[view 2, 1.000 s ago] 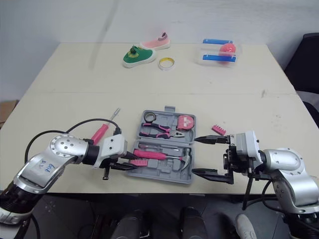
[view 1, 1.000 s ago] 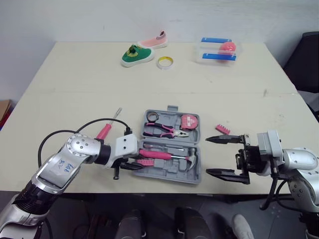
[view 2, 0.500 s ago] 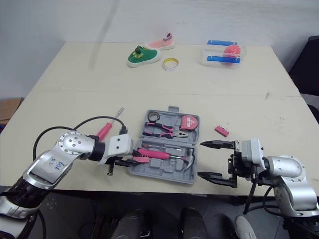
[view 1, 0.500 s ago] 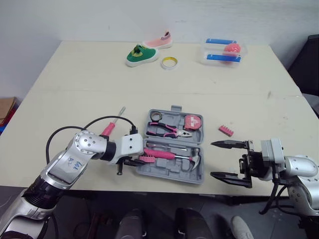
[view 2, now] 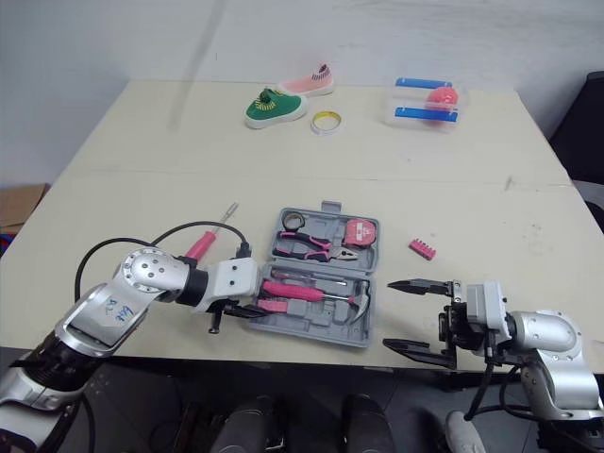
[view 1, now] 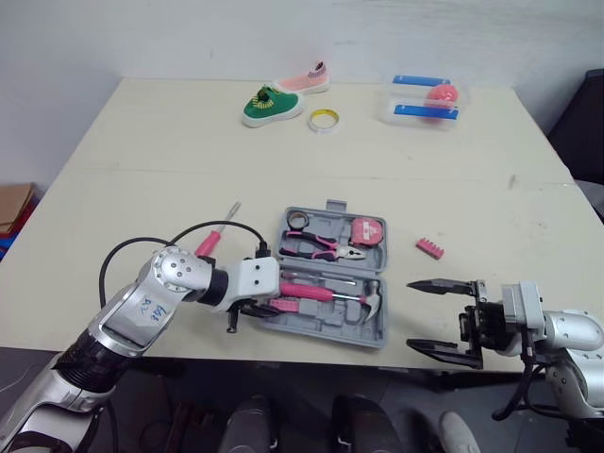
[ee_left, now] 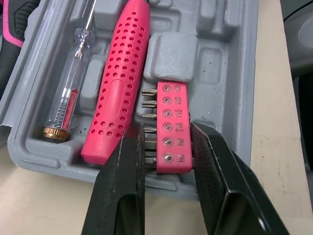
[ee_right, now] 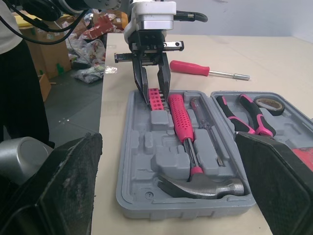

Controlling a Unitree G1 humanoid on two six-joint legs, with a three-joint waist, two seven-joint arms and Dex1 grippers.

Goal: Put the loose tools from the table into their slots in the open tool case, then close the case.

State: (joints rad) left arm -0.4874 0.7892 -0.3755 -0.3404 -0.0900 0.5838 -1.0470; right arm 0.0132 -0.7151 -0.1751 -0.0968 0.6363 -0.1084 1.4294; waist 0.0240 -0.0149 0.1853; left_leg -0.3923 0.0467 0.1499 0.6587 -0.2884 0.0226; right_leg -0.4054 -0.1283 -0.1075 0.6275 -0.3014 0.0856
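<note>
Table (view 1: pixel 142 142), left gripper (view 1: pixel 272 308) low in tool case (view 1: pixel 370 332) around bit holder (ee_left: pixel 173 127).

tool case (ee_left: pixel 222 54): grey | bit holder (ee_left: pixel 174 128): pink, silver bits | hammer handle (ee_left: pixel 119 85): pink, dotted with holes | loose screwdriver (view 1: pixel 208 244): pink handle | shoe (view 1: pixel 270 106): green
</note>
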